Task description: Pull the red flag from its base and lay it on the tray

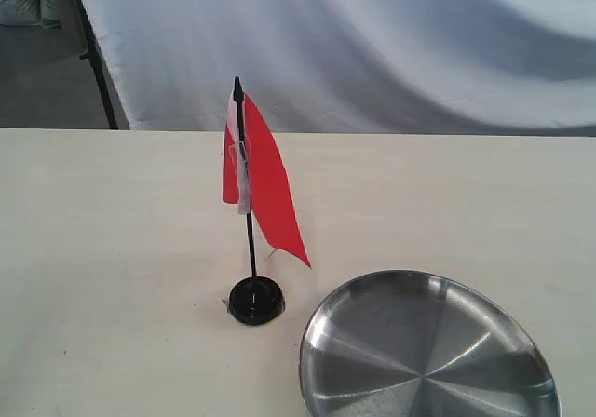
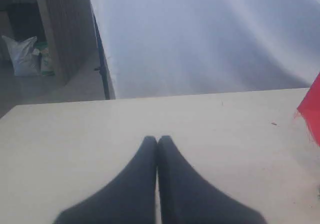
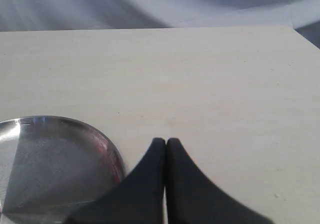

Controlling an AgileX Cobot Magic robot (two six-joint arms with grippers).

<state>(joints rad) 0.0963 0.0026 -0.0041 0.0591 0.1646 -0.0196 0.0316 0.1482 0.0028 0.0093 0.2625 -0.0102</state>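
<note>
The red flag stands upright on its thin black stick, planted in the small round black base on the pale table. To the base's right, at the front edge of the exterior view, lies the steel tray, with nothing in it. Neither gripper shows in the exterior view. My left gripper is shut with nothing held, high over bare table; a corner of the red flag shows at that view's edge. My right gripper is also shut with nothing held, just beside the tray's rim.
A white cloth backdrop hangs behind the table's far edge. A black stand leg and floor clutter lie beyond the table at the back left. Bare tabletop stretches left of the flag and behind the tray.
</note>
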